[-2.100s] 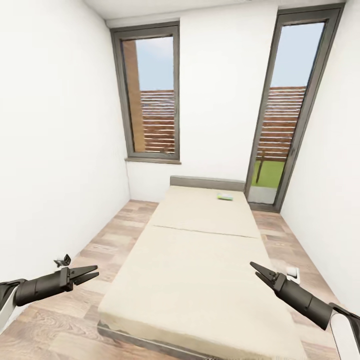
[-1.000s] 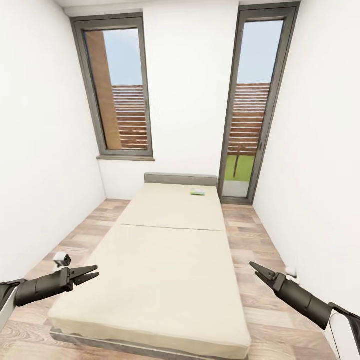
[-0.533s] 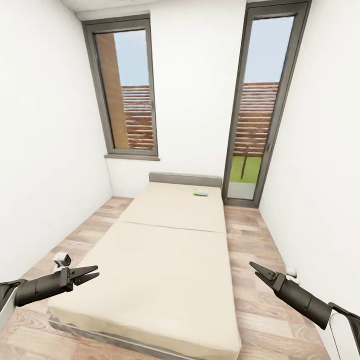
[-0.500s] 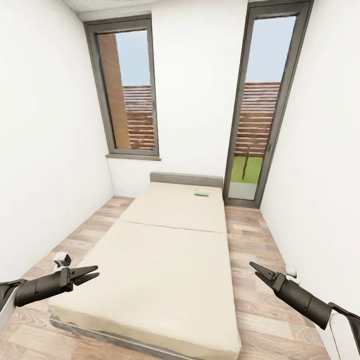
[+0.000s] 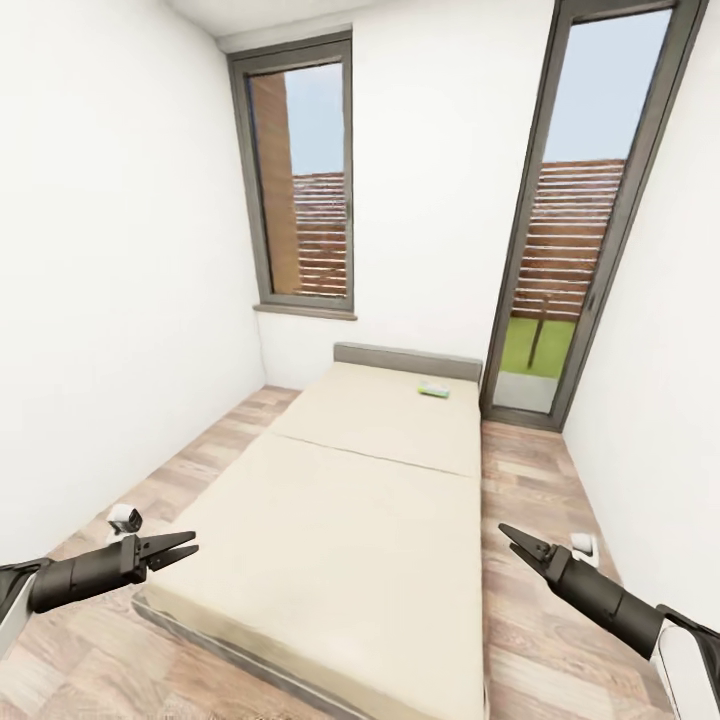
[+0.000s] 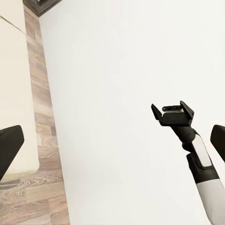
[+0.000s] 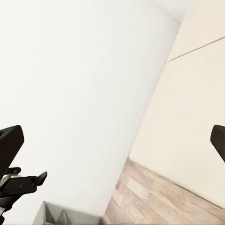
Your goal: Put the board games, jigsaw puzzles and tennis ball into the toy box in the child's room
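The bed point(image 5: 340, 520) runs lengthwise down the middle of a narrow white-walled room with a wood-plank floor point(image 5: 200, 470), its grey headboard point(image 5: 405, 360) against the far wall between two tall dark-framed windows point(image 5: 305, 180). One board game point(image 5: 434, 390), a small flat green-and-white box, lies on the mattress near the headboard, toward its right side. The left gripper point(image 5: 180, 549) hangs over the floor at the bed's near left corner and the right gripper point(image 5: 513, 540) over the bed's near right edge, each with its jaws spread and nothing between them.

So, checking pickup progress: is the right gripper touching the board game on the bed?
Apart. In the head view the right gripper hangs open near the bed's foot, while the board game lies by the headboard.
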Controlling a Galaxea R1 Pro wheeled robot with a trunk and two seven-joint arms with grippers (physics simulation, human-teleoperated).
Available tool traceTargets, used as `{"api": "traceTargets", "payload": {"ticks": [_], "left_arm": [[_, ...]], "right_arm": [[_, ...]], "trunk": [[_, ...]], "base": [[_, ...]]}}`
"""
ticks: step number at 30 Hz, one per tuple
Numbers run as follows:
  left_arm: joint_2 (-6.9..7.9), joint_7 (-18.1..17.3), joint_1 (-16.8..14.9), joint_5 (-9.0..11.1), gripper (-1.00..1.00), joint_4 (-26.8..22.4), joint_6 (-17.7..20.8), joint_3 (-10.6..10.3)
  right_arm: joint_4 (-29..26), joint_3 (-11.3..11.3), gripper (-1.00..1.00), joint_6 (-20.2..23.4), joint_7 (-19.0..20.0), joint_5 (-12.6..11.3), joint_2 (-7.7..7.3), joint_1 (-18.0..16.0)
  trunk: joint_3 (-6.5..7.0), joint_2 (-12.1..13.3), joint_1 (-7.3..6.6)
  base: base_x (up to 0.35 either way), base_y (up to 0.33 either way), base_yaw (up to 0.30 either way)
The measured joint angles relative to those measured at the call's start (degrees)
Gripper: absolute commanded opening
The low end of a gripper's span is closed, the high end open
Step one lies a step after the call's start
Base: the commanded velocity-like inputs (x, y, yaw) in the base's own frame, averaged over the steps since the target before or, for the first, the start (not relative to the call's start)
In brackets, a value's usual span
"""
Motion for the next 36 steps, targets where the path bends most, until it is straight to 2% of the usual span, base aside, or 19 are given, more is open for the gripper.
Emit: {"api": "traceTargets", "payload": {"ticks": [15, 27, 36], "left_arm": [[-0.05, 0.1, 0.0, -0.1, 1.00, 0.0, 0.0, 0.0], [-0.05, 0.0, 0.0, 0.0, 1.00, 0.0, -0.1, 0.0], [-0.05, 0.0, 0.0, 0.0, 1.00, 0.0, -0.1, 0.0]], "right_arm": [[0.1, 0.1, 1.00, 0.0, 0.0, 0.0, 0.13, 0.0], [0.0, 0.1, 1.00, 0.0, 0.0, 0.0, 0.05, 0.0], [0.0, 0.2, 1.00, 0.0, 0.0, 0.0, 0.17, 0.0]], "trunk": [[0.00, 0.0, 0.00], [0.00, 0.0, -0.01], [0.00, 0.0, 0.00]], "base": [[0.007, -0.028, 0.292], [0.134, -0.180, 0.292], [0.055, -0.060, 0.292]]}}
